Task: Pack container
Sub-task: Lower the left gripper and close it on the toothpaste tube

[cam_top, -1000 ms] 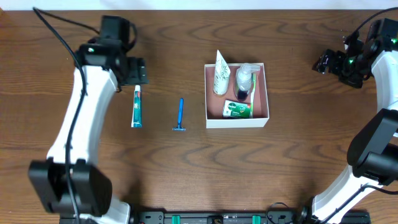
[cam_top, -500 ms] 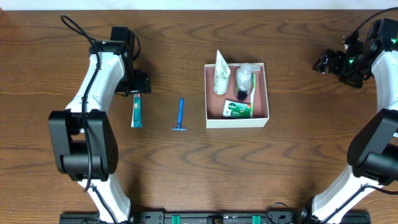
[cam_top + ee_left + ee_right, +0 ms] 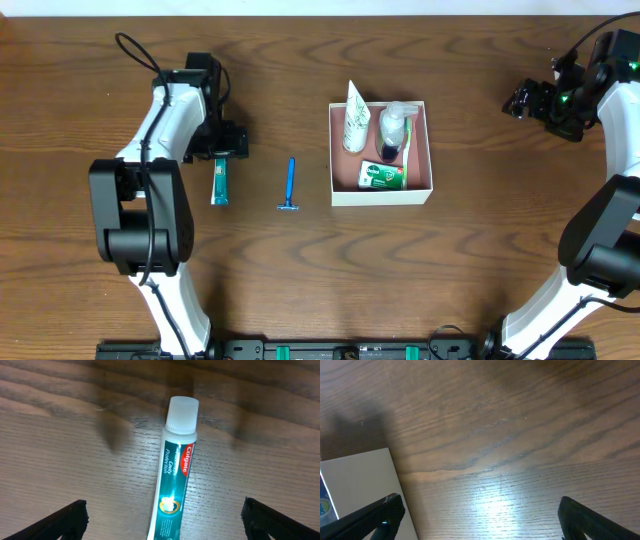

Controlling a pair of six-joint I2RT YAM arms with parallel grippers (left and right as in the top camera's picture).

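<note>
Just right of the table's middle, toward 2 o'clock, sits the container: a square, shallow cardboard box with white walls and a dusty pink-brown floor. A white tube leans over its rim at the 11 o'clock corner, a clear bottle stands at 12 o'clock, and a green packet lies at 6 o'clock.

The table is dark brown wood with a strong grain. A blue razor lies just left of the box, and a Colgate toothpaste tube lies farther out at 9 o'clock.

The left gripper hangs over the toothpaste's cap end with its jaws spread wide to either side, gripping nothing. The right gripper, at 2 o'clock near the table's edge, is also spread wide and empty.
</note>
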